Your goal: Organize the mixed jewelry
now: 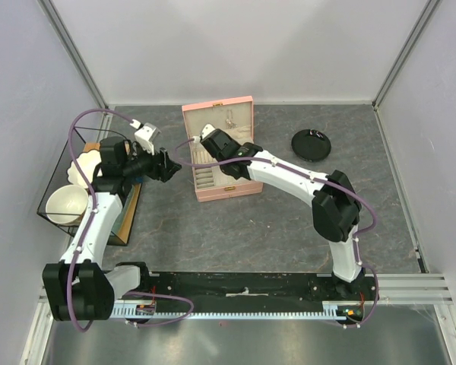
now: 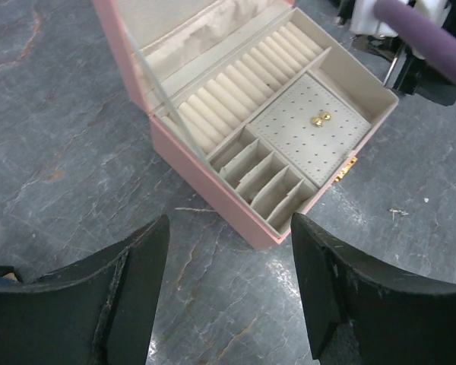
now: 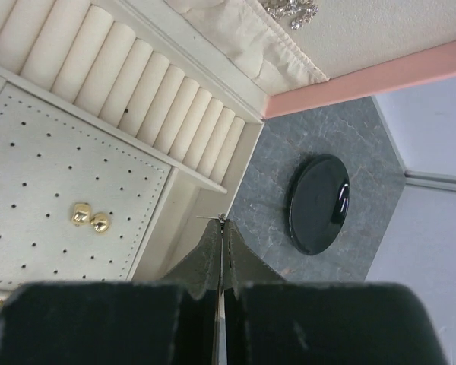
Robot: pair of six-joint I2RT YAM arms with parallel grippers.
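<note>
The open pink box [image 1: 232, 190] stands mid-table, its lid leaning back. Two gold stud earrings [image 3: 90, 218] sit on its dotted pad [image 2: 289, 137]. A sparkly silver piece [image 3: 289, 9] hangs in the lid pocket. My right gripper [image 3: 222, 221] hovers over the box's right side channel, shut on a tiny silver earring with a thin pin [image 3: 211, 218] that pokes out at the tips. My left gripper [image 2: 229, 232] hangs open just off the box's near-left corner, nothing between its fingers. A small loose metal piece [image 2: 397, 212] lies on the table beside the box.
A round black disc [image 1: 311, 144] lies to the right of the box. A wire basket [image 1: 57, 163] with a cream bowl [image 1: 66, 204] stands at the left edge. Ring rolls [image 2: 243, 84] and narrow slots [image 2: 262, 179] fill the box's other sections.
</note>
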